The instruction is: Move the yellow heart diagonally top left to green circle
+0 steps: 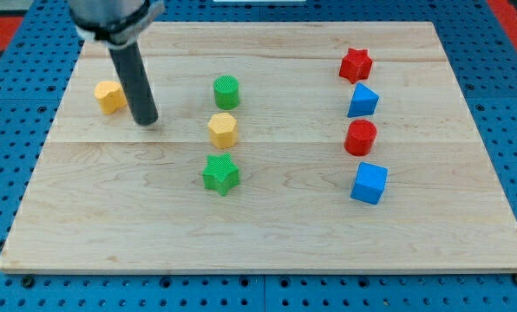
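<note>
- Camera view: we had no pincer to report on, neither spread nor pressed together; our arm ended in a plain dark rod, and our tip (145, 122) rested on the board (267, 234) in its upper left part.
- The yellow heart (110, 96) lay just beside our tip, on the tip's left and a little toward the view's top; we could not tell whether the two were touching.
- The green circle (226, 91) stood well to the right of the heart, at about the same level in the view, with our tip between them.
- Below the green circle sat a second yellow block (223, 129), of a hexagon-like shape, and under that a green star (221, 173); these three made a short column near the board's middle.
- At the view's right stood a red star (356, 64), a blue triangle (363, 100), a red cylinder (360, 137) and a blue cube (369, 183), well apart from the task's blocks.
- As we judged it, the task was not done: the heart was far left of the circle and not yet close at its upper left.
- What remained, in our judgement, was to get our tip round to the heart's left side and push it rightward, stopping near the circle, slightly above it.
</note>
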{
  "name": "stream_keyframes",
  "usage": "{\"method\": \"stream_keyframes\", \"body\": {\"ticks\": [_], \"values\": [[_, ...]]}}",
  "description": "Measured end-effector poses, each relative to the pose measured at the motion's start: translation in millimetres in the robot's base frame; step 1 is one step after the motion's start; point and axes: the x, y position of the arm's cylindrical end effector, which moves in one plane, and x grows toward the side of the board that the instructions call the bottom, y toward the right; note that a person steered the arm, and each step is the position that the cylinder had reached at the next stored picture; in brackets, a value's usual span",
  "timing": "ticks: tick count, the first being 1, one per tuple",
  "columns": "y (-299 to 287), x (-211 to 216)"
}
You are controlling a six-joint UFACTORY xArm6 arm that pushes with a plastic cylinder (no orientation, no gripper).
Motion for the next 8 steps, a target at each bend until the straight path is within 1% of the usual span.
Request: {"method": "stream_keyframes", "body": {"ticks": [1,2,3,4,5,6,8], "values": [[-58.5,25.0],[-87.6,-21.3],[-49.2,-64.2],[-14.8,-85.4],[-29.5,-91.9],[-37.5,-111.8],[10.9,-118.2]]}}
